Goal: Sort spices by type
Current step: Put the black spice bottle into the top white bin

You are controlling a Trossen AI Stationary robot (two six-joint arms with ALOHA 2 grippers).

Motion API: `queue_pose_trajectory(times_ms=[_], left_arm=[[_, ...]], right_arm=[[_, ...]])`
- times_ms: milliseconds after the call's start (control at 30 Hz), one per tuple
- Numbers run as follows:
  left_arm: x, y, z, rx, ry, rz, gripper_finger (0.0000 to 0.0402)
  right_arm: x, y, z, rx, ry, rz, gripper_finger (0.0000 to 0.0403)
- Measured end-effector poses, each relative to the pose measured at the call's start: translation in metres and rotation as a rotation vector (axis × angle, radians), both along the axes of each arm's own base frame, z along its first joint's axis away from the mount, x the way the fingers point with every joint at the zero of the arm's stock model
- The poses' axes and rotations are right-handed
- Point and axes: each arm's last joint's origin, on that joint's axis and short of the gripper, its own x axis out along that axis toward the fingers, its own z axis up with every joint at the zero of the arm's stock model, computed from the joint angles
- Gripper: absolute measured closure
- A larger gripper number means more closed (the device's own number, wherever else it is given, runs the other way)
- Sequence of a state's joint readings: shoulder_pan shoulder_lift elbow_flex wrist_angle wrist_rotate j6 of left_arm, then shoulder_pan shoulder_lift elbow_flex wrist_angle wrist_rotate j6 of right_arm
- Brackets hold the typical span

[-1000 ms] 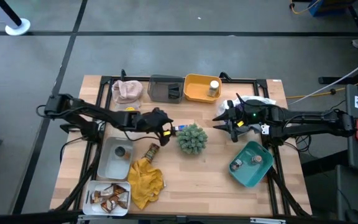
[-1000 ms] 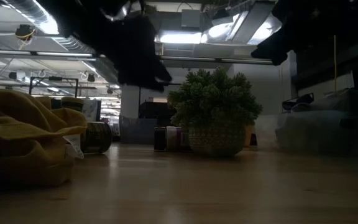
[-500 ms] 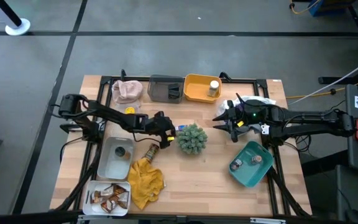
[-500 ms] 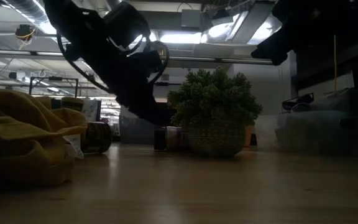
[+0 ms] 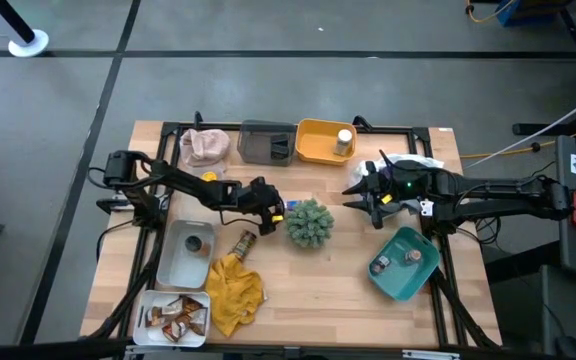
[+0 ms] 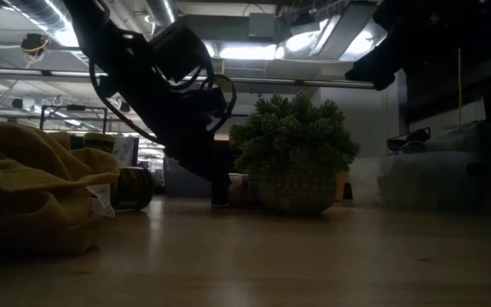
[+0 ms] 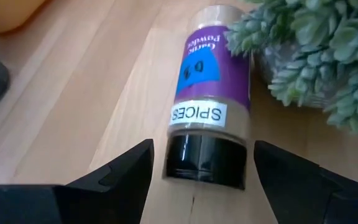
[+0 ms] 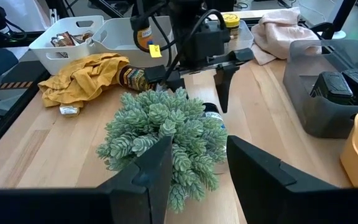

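Note:
A spice jar (image 7: pixel 213 87) with a purple label and a black cap (image 7: pixel 205 160) lies on its side on the table, its far end against the green plant (image 5: pixel 309 222). My left gripper (image 7: pixel 202 149) is open, tipped down, with one finger on either side of the cap and not touching it; the high view shows this gripper (image 5: pixel 274 210) just left of the plant. My right gripper (image 5: pixel 353 195) hangs open above the table right of the plant, with nothing between its fingers (image 8: pixel 157 165). A brown bottle (image 5: pixel 240 243) lies with one end on the yellow cloth (image 5: pixel 234 290).
A white bin (image 5: pixel 186 262) with a jar and a white tray (image 5: pixel 148 300) of packets are at the near left. A teal bin (image 5: pixel 393 280) with two jars is at the right. Along the far edge are a pink cloth (image 5: pixel 204 146), a grey bin (image 5: pixel 266 142) and a yellow bin (image 5: pixel 313 145).
My left gripper has come down toward the table and a little toward the plant, tipping further downward, and now stands low over the lying jar's cap end. Its fingers have stayed open.

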State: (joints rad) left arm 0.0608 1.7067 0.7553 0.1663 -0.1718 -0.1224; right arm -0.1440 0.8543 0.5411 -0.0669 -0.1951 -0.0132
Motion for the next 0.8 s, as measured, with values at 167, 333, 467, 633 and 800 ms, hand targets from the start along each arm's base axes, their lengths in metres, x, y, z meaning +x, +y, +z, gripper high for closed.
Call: queue_pose_trajectory(times_ms=[167,333,467,633,800], left_arm=[[0.001,0.000,-0.005,-0.008,0.010,-0.006,0.0141],[0.002,0.002,-0.011,-0.011,0.025,-0.002,0.0141],[0.003,0.002,-0.015,0.002,0.033,-0.014,0.0141],[0.003,0.003,-0.015,0.014,0.034,-0.024,0.0141],[0.003,0.004,-0.015,0.013,0.030,-0.020,0.0149]], right_arm=[[0.000,0.000,-0.001,0.001,0.010,0.000,0.0249],[0.000,0.000,-0.001,0.002,0.013,0.000,0.0249],[0.000,0.000,-0.002,0.003,0.018,0.000,0.0249],[-0.001,0.000,-0.002,0.003,0.022,-0.001,0.0249],[-0.001,0.000,-0.002,0.003,0.024,-0.002,0.0249]])
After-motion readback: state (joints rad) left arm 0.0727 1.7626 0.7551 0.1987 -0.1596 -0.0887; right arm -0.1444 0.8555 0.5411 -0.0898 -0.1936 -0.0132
